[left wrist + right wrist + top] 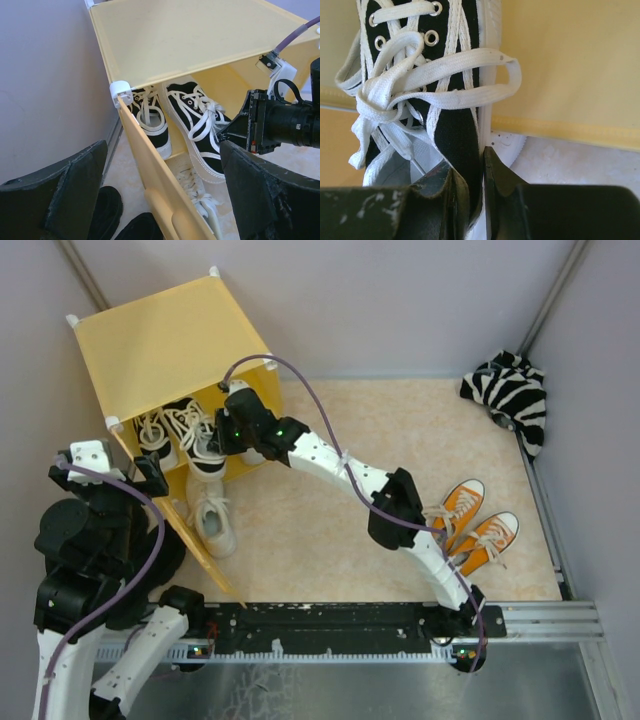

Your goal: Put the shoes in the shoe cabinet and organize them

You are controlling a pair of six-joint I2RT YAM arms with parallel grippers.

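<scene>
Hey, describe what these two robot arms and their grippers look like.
Both arms mix white link shells with black joint housings. The right arm carries a purple cable and green indicator lights. The left arm has a purple cable too. Gripper fingers are black, scuffed plastic.

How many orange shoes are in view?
2. One orange shoe and a second lie side by side on the floor, right of the right arm. None shows inside the cabinet; parts are hidden.

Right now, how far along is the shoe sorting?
Done: one black-and-white sneaker sits on the upper shelf of the yellow cabinet. In hand: the right gripper is shut on the second black-and-white sneaker at the cabinet opening. Left: the cream pair sits low by the open door, the orange pair on the floor. The left gripper is open.
</scene>
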